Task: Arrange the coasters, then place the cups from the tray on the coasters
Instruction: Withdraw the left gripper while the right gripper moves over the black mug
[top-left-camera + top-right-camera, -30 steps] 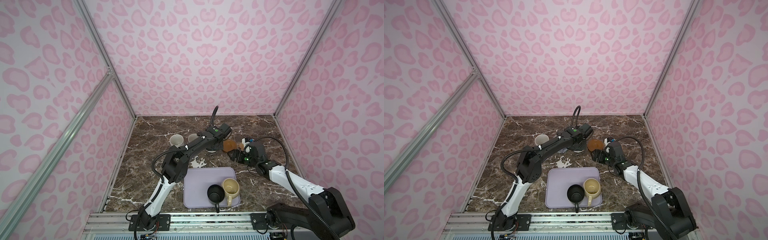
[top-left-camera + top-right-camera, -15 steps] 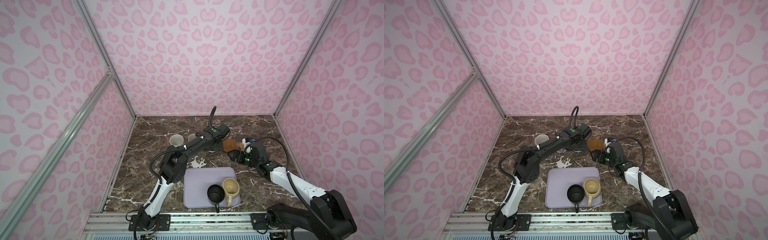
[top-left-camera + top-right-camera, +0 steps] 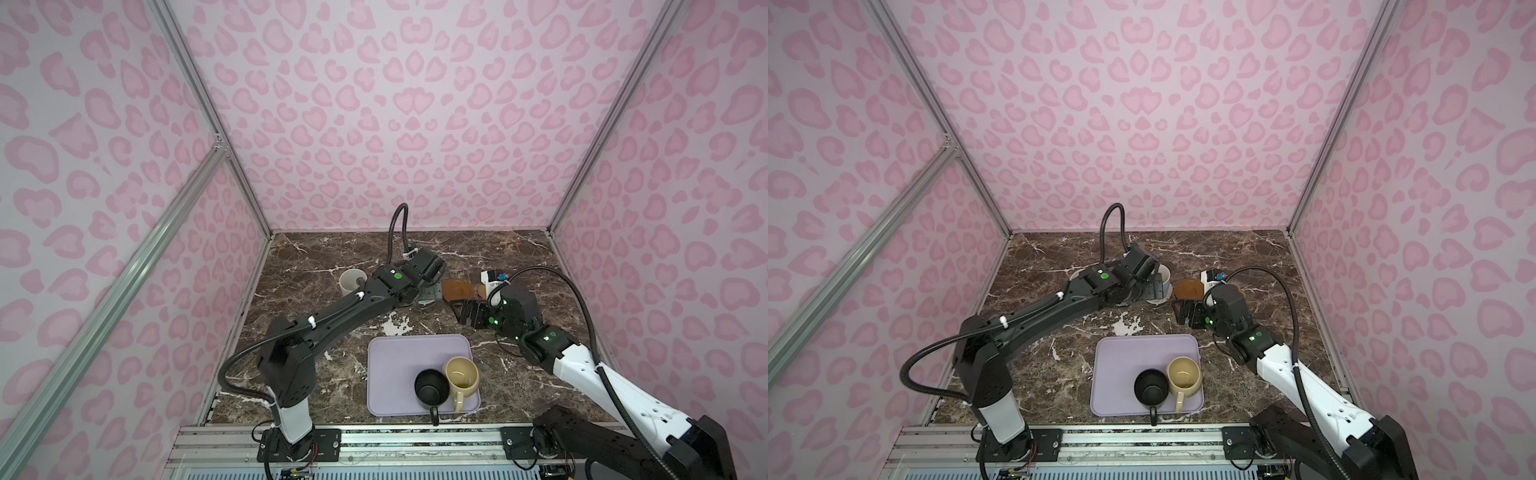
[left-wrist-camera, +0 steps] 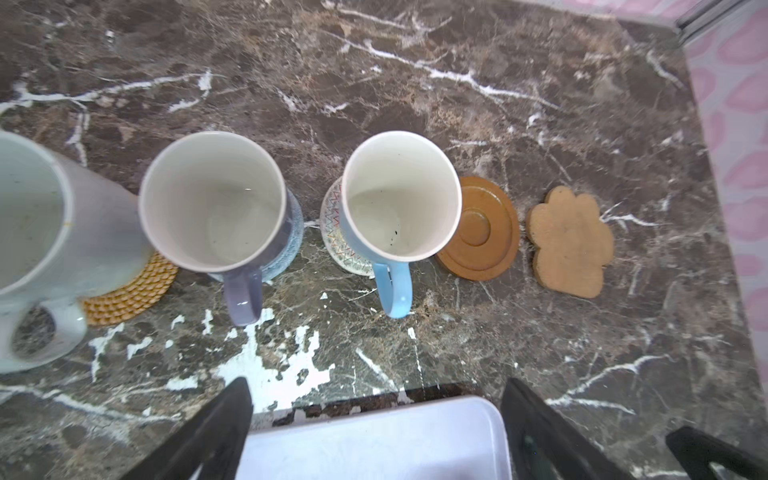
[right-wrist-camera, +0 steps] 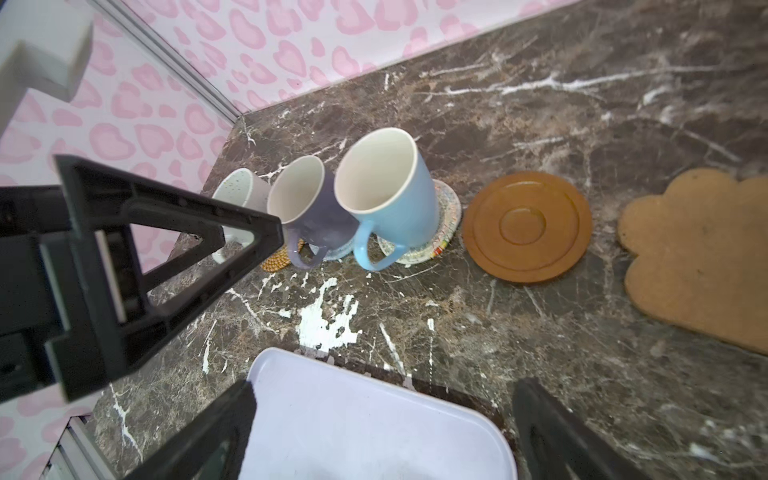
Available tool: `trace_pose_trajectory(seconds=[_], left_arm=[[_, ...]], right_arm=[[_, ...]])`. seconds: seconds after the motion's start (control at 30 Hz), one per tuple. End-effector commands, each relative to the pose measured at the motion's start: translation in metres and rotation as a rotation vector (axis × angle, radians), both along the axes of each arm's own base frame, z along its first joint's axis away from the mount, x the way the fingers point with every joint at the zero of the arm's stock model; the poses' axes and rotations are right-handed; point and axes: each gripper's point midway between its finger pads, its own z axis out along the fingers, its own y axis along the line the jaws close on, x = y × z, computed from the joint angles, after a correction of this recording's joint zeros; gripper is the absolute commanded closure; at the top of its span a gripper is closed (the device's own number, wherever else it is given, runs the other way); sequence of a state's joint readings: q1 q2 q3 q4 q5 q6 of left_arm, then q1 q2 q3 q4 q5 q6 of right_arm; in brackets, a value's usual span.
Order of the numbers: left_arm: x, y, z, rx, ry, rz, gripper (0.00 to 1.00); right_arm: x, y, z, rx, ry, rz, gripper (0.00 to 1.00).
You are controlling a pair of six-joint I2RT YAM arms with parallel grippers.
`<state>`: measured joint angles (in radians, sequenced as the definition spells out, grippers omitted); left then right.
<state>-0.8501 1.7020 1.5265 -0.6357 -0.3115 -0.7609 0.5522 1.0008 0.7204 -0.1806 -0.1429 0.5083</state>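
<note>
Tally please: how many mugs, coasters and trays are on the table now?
Mugs: 5 (white mug, lavender mug, light blue mug, black mug, beige-yellow mug)
Coasters: 5 (orange-tan woven mat, grey-blue knit mat, cream woven mat, brown wooden dish, tan paw-shaped mat)
Pale lavender rectangular tray: 1
Total: 11

A lab test booth: pink-printed panel walls (image 3: 415, 104) on aluminium struts (image 3: 205, 104) enclose a marble-look bench (image 3: 332, 257), with two robot arms (image 3: 353, 307) bolted to its front rail (image 3: 415, 440).
</note>
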Motion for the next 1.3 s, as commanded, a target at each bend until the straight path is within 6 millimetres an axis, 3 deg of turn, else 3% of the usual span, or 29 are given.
trace_pose_trajectory(seconds=[0.0, 0.2, 0.27, 0.57, 0.8, 0.93, 1.27], left_arm=[[-0.004, 0.008, 0.032, -0.114, -0.123, 0.009, 0.05], [-0.039, 0.051, 0.055, -0.220, -0.263, 0.001, 0.05], [-0.050, 0.067, 0.056, -0.228, -0.284, 0.008, 0.00], [-0.088, 0.116, 0.044, -0.209, -0.329, -0.002, 0.03], [-0.111, 0.126, 0.028, -0.252, -0.274, -0.035, 0.03], [-0.121, 0.125, 0.015, -0.249, -0.204, -0.060, 0.03], [-0.134, 0.123, -0.001, -0.286, -0.133, -0.082, 0.02]], right_arm=[[-0.012, -0.013, -0.004, -0.164, -0.040, -0.016, 0.02], [-0.031, -0.012, 0.010, -0.172, -0.135, 0.055, 0.02], [-0.040, -0.008, 0.013, -0.159, -0.129, 0.102, 0.02], [-0.091, 0.021, -0.015, -0.315, -0.046, 0.228, 0.02], [-0.122, 0.029, -0.038, -0.371, 0.065, 0.235, 0.06], [-0.138, 0.034, -0.046, -0.401, 0.079, 0.236, 0.13], [-0.175, 0.051, -0.054, -0.457, 0.096, 0.263, 0.25]])
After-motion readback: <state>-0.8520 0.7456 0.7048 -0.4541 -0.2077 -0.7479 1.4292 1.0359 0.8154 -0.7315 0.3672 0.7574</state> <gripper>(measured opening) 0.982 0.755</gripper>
